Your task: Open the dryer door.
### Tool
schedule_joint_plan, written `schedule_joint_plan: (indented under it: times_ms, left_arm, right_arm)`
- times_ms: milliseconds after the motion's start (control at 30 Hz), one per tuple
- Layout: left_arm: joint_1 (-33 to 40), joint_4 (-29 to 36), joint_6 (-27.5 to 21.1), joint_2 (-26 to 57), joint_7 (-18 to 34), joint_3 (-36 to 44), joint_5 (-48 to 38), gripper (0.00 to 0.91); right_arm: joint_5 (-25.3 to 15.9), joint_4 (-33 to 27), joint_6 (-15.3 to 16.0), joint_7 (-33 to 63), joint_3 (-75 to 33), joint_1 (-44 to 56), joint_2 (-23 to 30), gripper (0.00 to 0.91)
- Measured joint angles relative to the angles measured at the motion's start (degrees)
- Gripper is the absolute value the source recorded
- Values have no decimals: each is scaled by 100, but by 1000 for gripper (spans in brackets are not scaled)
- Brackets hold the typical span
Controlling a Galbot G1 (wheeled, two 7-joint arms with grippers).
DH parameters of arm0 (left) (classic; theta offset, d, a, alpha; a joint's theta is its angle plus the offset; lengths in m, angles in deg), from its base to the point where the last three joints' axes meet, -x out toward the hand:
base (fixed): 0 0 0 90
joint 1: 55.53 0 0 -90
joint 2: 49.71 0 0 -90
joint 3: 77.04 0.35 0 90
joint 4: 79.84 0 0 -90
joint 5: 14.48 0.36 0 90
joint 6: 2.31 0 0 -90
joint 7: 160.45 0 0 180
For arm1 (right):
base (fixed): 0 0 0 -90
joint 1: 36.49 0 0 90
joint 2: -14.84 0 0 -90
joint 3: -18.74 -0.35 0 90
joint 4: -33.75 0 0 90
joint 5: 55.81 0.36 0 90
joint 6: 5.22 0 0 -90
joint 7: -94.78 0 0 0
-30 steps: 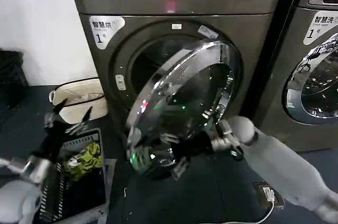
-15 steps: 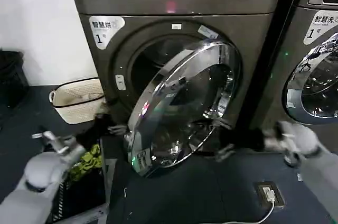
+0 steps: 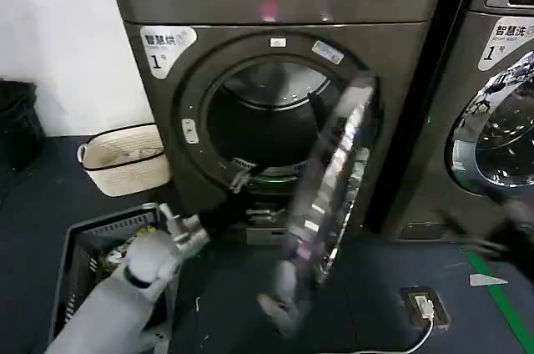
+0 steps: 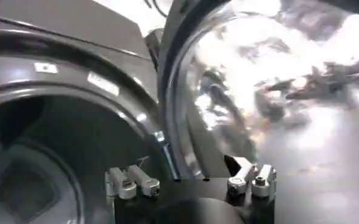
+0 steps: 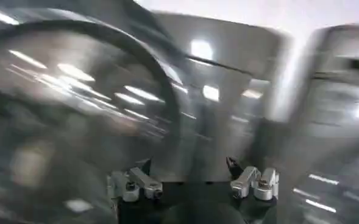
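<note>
The round chrome-ringed tinted-glass dryer door (image 3: 334, 179) stands swung wide, exposing the drum. The left tool (image 3: 238, 179), fingers spread, is just outside the opening, holding nothing.

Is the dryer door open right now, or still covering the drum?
Open. In the head view the dryer door stands swung out, nearly edge-on, and the drum opening is fully exposed. The left end effector sits at the opening's lower rim.

The dryer door (image 3: 334, 174) is smeared with blur, so its edge is hard to place. The right gripper (image 3: 511, 233) is just a dark streak, fingers unreadable.
</note>
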Motion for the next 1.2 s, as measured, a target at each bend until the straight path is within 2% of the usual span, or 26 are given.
schedule_joint_plan:
  times_ms: [67,167,233,367,467,633,800,900,1033,1200]
  left_arm:
    - [142,-46,0,-99,37,218,54,907]
    - [373,-197,1,-280,94,561,126,907]
    - [531,-304,1,-414,115,768,163,907]
    - [888,-593,-1,-723,213,1188,260,907]
    - [1177,-866,-3,-1001,279,1485,396,907]
    - [1701,-1423,107,-1494,304,2026,932,907]
    - [2148,-1948,101,-1950,373,2439,1300,907]
    - [2391,-2253,90,-2240,395,2666,1345,907]
    - [2684,-2720,124,-2623,447,2858,1399,907]
    - [2953,-3220,123,-3003,470,2951,1389,907]
  right_arm:
    - [-270,89,408,621,-444,51,353,907]
    - [-632,215,1198,1455,-1147,36,892,907]
    - [-984,182,1345,1876,-1604,-16,1213,907]
    - [-1741,-142,1213,2498,-2349,-173,1669,907]
    - [-2106,-520,1005,2843,-2787,-274,1892,907]
    - [-2145,-1053,776,3122,-3343,-340,2088,907]
    - [-2196,-1270,784,3259,-3609,-407,2224,907]
    - [-2226,-1350,751,3333,-3669,-444,2252,907]
    - [-2398,-1547,497,3388,-3740,-470,2216,907]
    - [-2362,-1701,474,3389,-3803,-468,2216,907]
